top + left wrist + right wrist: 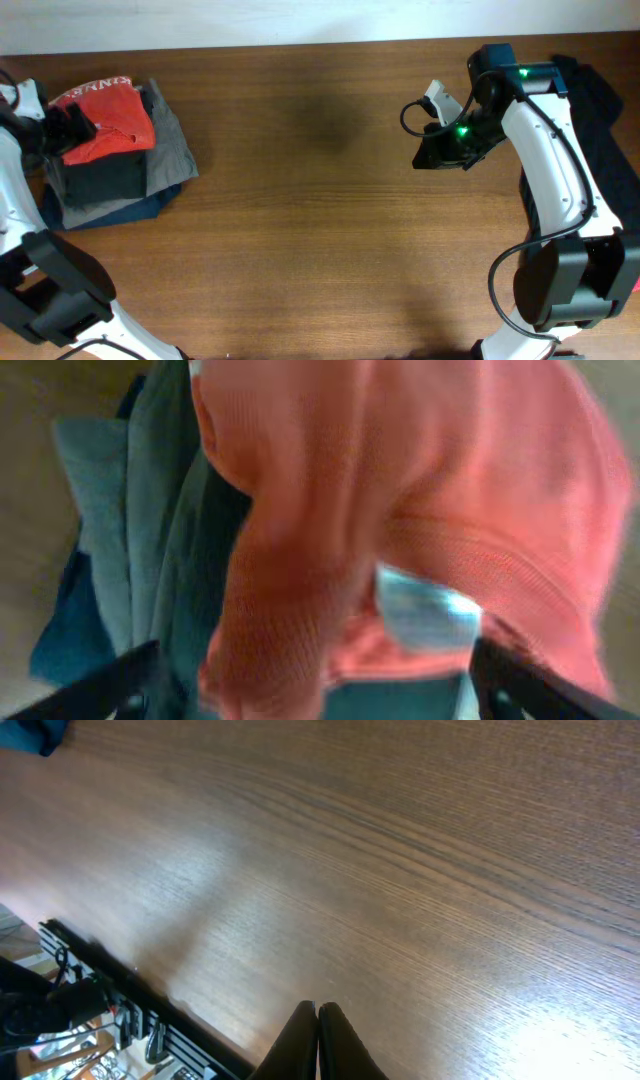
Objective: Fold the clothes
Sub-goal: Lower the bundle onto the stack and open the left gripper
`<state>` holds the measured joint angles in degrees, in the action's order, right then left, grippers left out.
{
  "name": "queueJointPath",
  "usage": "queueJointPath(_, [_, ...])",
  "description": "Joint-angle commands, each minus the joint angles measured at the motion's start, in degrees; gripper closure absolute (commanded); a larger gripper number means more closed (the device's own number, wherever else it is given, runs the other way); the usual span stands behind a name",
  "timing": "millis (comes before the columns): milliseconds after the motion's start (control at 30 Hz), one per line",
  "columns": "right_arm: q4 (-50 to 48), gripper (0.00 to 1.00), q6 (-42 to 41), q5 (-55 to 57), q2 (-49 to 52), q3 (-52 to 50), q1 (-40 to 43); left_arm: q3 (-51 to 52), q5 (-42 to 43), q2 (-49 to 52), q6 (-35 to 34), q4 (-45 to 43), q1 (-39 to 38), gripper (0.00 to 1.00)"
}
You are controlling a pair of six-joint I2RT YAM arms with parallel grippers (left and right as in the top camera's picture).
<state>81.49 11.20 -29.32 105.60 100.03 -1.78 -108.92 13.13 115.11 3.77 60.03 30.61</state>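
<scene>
Overhead: the red-orange T-shirt lies bunched on a stack of garments at the worktop's left end. It sits just right of the left end effector, the nearer one. The right end effector is well apart.

Left wrist: the fingers are spread wide with the shirt directly ahead, ungripped.

Right wrist: the fingers are pressed together and empty over bare wood.

Red-orange T-shirt, white lettering at its 12 o'clock edge, grey garment at 3 o'clock, black fold at 6 o'clock (navy cloth beneath), brown wood-grain table, white right arm, black joints, green lights.
</scene>
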Motion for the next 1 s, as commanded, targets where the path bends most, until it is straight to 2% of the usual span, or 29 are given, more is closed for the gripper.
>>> queueJointPath(0, [0.4, 0.92, 0.8, 1.2, -1.4, 0.6, 0.3, 7.8, -0.7, -0.3, -0.1, -7.1, 0.2, 0.04])
queueJointPath(100, [0.4, 0.92, 0.8, 1.2, -1.4, 0.6, 0.3, 13.4, 1.9, -0.3, -0.1, -11.8, 0.2, 0.04])
queueJointPath(133, [0.4, 0.92, 0.8, 1.2, -1.4, 0.6, 0.3, 15.1, 4.8, -0.3, 0.0, -13.2, 0.2, 0.09])
queueJointPath(233, [0.6, 0.92, 0.8, 1.2, -1.4, 0.6, 0.3, 16.1, 13.9, -0.4, 0.2, -12.9, 0.2, 0.34])
queueJointPath(267, [0.7, 0.92, 0.8, 1.2, -1.4, 0.6, 0.3, 16.1, 15.6, -0.7, 0.2, -12.8, 0.2, 0.35])
queueJointPath(433, [0.8, 0.92, 0.8, 1.6, -1.4, 0.6, 0.3, 16.1, 17.9, -2.5, 0.2, -12.9, 0.2, 0.34])
queueJointPath(467, [0.8, 0.92, 0.8, 1.6, -1.4, 0.6, 0.3, 16.0, 18.0, -2.8, 0.2, -13.0, 0.3, 0.33])
queueJointPath(500, [0.8, 0.92, 0.8, 1.6, -1.3, 0.6, 0.3, 16.0, 17.9, -3.1, 0.1, -13.1, 0.5, 0.26])
queueJointPath(967, [0.8, 0.92, 0.8, 1.6, -1.3, 0.5, 0.3, 14.3, 17.1, -5.6, 0.1, -13.7, 2.9, 0.24])
